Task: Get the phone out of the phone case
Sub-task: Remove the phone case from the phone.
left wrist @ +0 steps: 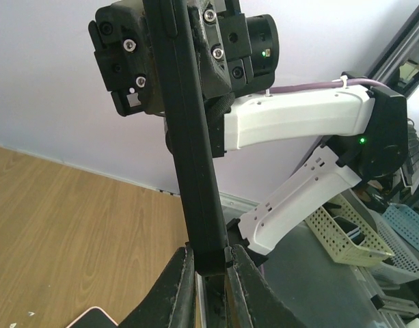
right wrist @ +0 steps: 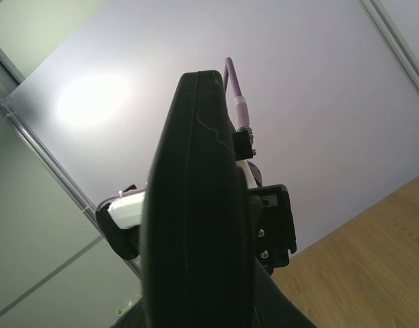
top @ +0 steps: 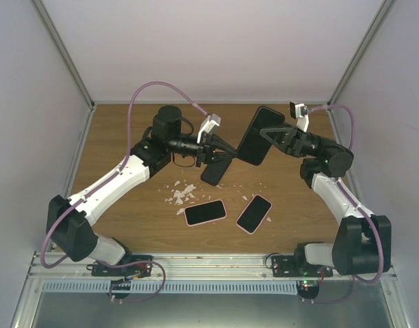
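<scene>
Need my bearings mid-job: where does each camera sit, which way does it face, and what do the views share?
Top external: above and behind the bases, looking down on the table; both arms show, left gripper and right gripper clamping one black phone.
Left wrist: faces along its own fingers, up the phone's edge to the right gripper.
Right wrist: faces along the phone's edge to the left gripper; its own fingers barely show.
Shared: all three see that phone.
</scene>
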